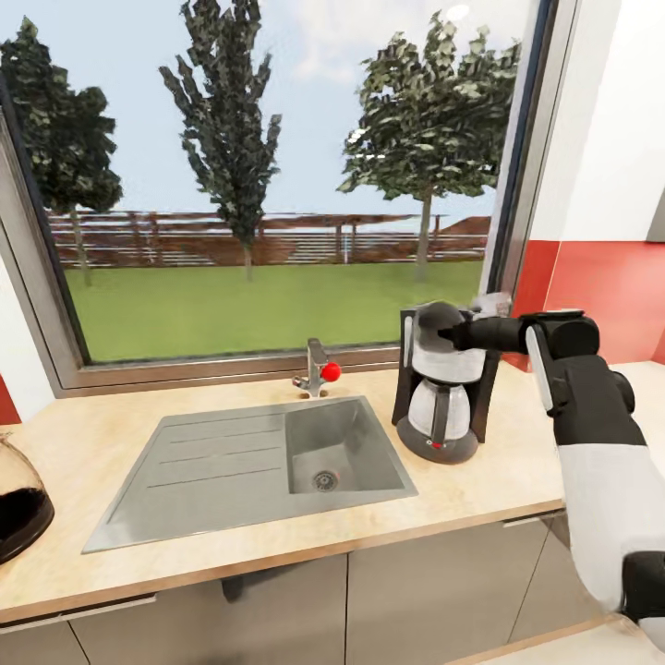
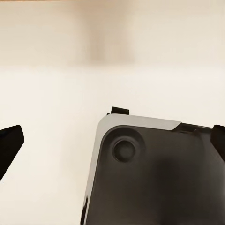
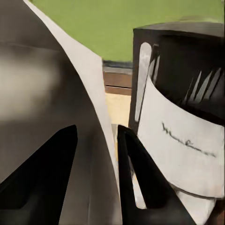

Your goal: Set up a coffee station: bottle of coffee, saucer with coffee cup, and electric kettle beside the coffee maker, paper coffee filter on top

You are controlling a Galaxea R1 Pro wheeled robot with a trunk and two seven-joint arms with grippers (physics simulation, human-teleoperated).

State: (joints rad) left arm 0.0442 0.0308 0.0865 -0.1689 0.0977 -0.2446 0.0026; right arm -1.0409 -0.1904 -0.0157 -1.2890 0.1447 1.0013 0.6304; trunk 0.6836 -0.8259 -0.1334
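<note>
Your right gripper (image 3: pixel 96 173) pinches the thin white paper coffee filter (image 3: pixel 79 70) beside the tall black coffee maker (image 1: pixel 441 388); its long axis runs away from the fingers; left gripper state: open, holding nothing.

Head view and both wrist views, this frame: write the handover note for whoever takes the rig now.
Right pincer: shut on the paper filter, held at the top of the coffee maker. Filter not yet released.
Left pincer: open, holding nothing.
Coffee maker stands on the countertop, right of the sink.
Kettle sits at the counter's far left edge.
Left: release filter, bring kettle over, then coffee jar, saucer and cup.
</note>
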